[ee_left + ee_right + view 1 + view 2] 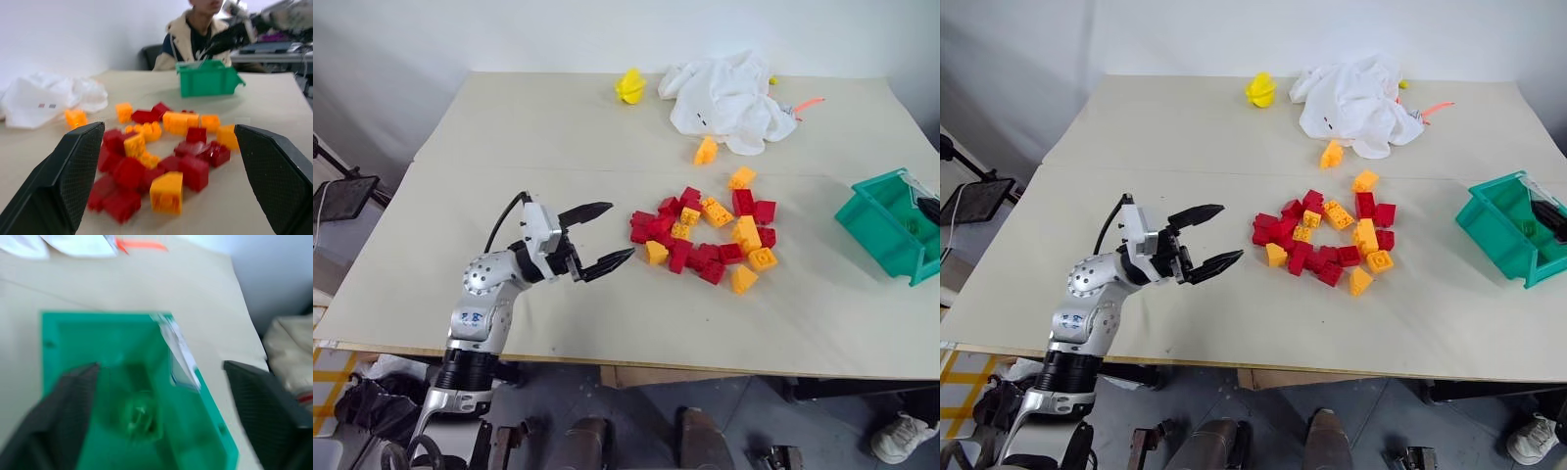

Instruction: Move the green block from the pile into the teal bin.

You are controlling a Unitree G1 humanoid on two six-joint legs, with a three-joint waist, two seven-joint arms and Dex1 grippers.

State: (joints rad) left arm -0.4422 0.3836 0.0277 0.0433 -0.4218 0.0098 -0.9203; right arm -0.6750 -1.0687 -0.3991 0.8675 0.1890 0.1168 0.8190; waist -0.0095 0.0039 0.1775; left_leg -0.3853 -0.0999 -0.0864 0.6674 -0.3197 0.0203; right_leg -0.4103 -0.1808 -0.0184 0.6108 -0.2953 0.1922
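The pile [705, 235] of red, yellow and orange studded bricks lies mid-table. My left gripper [620, 231] hovers just left of it, open, nothing between its fingers; the left wrist view looks across the pile [156, 156] toward the teal bin [208, 81]. The teal bin [871, 220] stands at the table's right edge. My right gripper [160, 366] is open directly over the bin [54, 352]. Below its spread fingers a blurred green block [141, 417] is inside the bin; I cannot tell whether it is falling or at rest.
A crumpled white cloth [724, 98], a yellow toy [629, 86] and a lone orange wedge brick [706, 151] sit toward the far edge. An orange strip [808, 103] pokes out beside the cloth. A person [195, 34] sits beyond the bin's side of the table.
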